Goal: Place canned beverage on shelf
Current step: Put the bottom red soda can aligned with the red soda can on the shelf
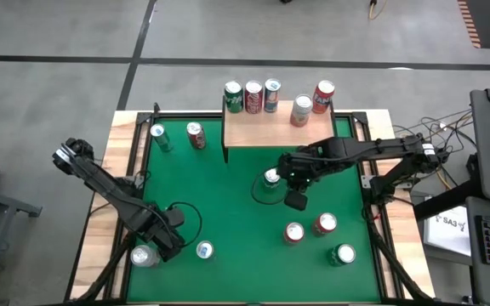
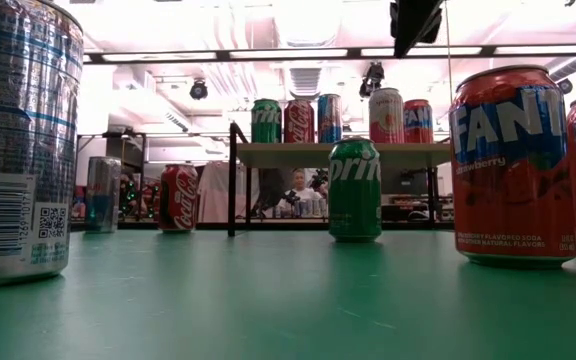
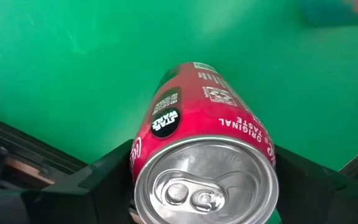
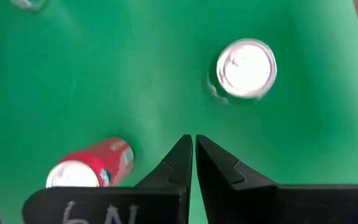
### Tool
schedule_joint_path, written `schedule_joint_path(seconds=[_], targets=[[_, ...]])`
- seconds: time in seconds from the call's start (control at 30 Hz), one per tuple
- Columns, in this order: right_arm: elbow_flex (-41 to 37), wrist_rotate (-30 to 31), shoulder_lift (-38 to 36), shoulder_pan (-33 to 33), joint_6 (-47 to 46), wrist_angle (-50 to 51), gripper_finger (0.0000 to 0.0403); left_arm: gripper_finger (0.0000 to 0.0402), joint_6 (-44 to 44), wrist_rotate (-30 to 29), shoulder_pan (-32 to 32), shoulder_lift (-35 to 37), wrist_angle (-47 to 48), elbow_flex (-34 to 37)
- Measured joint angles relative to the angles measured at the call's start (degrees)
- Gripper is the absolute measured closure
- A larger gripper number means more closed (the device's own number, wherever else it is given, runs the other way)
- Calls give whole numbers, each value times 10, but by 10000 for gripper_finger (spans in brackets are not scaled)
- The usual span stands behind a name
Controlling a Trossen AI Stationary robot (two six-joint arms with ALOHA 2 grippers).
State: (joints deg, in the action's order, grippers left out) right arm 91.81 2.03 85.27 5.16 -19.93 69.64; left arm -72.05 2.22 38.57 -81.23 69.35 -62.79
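Above the green Sprite can (image 1: 271, 178), right gripper (image 4: 194, 144) jaws pressed together, left gripper (image 1: 162, 240) pinching a red can (image 3: 207, 155).

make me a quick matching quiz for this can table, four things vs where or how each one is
Things:
1. sprite can
2. star wars cola can
3. right hand
4. shelf

States:
a. holds five upright cans
b. shut, empty, above the green felt
c. gripped between the fingers of the left hand
d. stands on the felt in front of the shelf

Pairs: 1-d, 2-c, 3-b, 4-a
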Motion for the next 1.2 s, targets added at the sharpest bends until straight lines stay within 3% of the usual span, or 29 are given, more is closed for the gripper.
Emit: schedule_joint_path(seconds=[0.27, 0.47, 0.7, 0.83, 1.03, 1.2], targets=[[-7, 135, 0, 32, 93, -145, 390, 116, 86, -155, -40, 3, 65, -128], [-47, 141, 1, 36, 150, -301, 390, 116, 139, -235, -93, 4, 67, -197], [-109, 131, 2, 36, 193, -465, 384, 116, 151, -242, -127, 4, 69, -228], [-136, 95, 2, 36, 218, -546, 346, 116, 147, -240, -134, 4, 69, -229], [-165, 94, 2, 36, 239, -615, 246, 116, 153, -240, -141, 4, 68, -230], [-167, 50, 20, 36, 250, -647, 185, 116, 187, -242, -153, 4, 38, -234]])
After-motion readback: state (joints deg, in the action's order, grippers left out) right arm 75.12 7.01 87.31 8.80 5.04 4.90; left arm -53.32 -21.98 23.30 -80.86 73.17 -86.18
